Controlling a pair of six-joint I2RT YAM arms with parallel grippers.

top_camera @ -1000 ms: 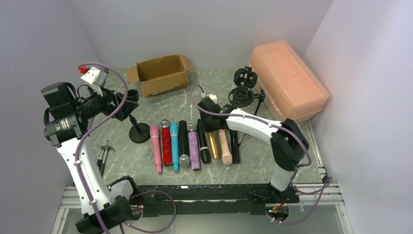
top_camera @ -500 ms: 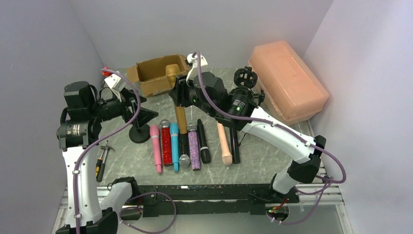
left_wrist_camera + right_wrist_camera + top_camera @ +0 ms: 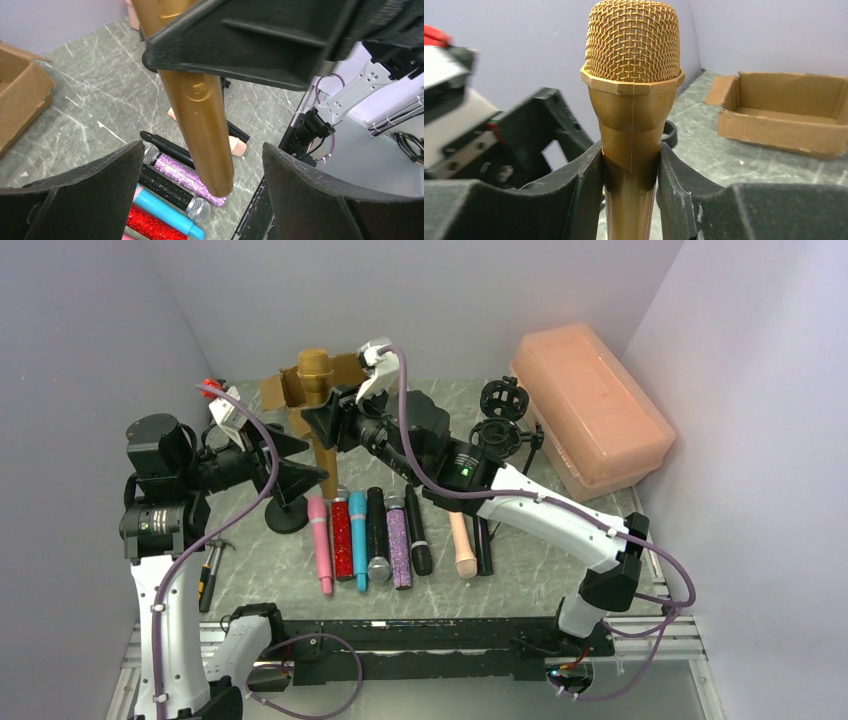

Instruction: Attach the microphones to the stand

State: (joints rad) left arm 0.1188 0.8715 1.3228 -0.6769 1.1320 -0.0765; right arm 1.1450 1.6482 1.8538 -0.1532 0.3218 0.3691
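Observation:
My right gripper (image 3: 322, 425) (image 3: 630, 170) is shut on a gold microphone (image 3: 318, 400) (image 3: 631, 75) just below its mesh head, holding it upright above the table's back left. The open left gripper (image 3: 293, 462) (image 3: 200, 195) sits beside it. The gold microphone's (image 3: 200, 115) lower end hangs between those spread fingers (image 3: 90, 190) without touching them. The stand's round black base (image 3: 287, 516) rests under the left gripper, its top hidden. Pink (image 3: 320, 540), red glitter (image 3: 342, 535), blue (image 3: 358, 535), purple glitter (image 3: 398, 540), peach (image 3: 462, 540) and black (image 3: 417, 530) microphones lie in a row.
A cardboard box (image 3: 350, 375) (image 3: 784, 110) stands at the back behind the gold microphone. Two black shock mounts (image 3: 500, 420) stand at the back right, beside an orange plastic box (image 3: 590, 405). A small hand tool (image 3: 208, 570) lies by the left arm.
The right arm lifted the gold microphone out of the row, swung it left and stood it upright. The left gripper came toward it, still open.

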